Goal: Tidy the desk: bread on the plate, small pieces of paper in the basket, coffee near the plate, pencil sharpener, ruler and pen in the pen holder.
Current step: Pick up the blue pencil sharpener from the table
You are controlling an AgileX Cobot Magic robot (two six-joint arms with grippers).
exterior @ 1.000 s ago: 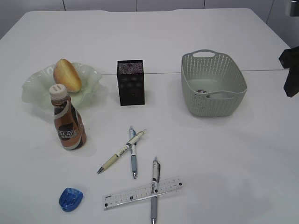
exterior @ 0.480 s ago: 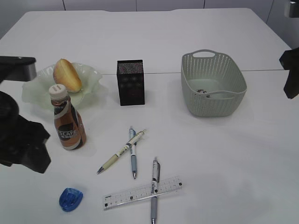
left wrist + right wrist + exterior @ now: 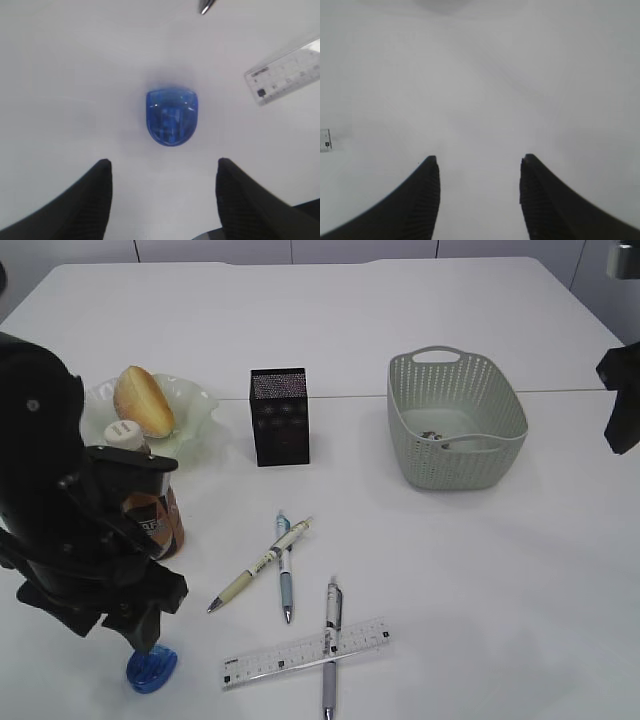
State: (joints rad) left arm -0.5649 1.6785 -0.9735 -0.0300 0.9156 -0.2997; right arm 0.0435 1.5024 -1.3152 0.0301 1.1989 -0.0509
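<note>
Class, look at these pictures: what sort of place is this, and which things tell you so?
Probably a staged desk in a robot lab: a plain white desk with a pen holder, a ruler and pens, plus a black robot arm reaching over it.

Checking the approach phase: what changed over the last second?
The left arm swung in from the left edge and now hangs over the blue pencil sharpener, the left gripper with its fingers open and nothing held. The sharpener, pens, ruler, coffee, bread, pen holder, basket and right arm stayed put.
</note>
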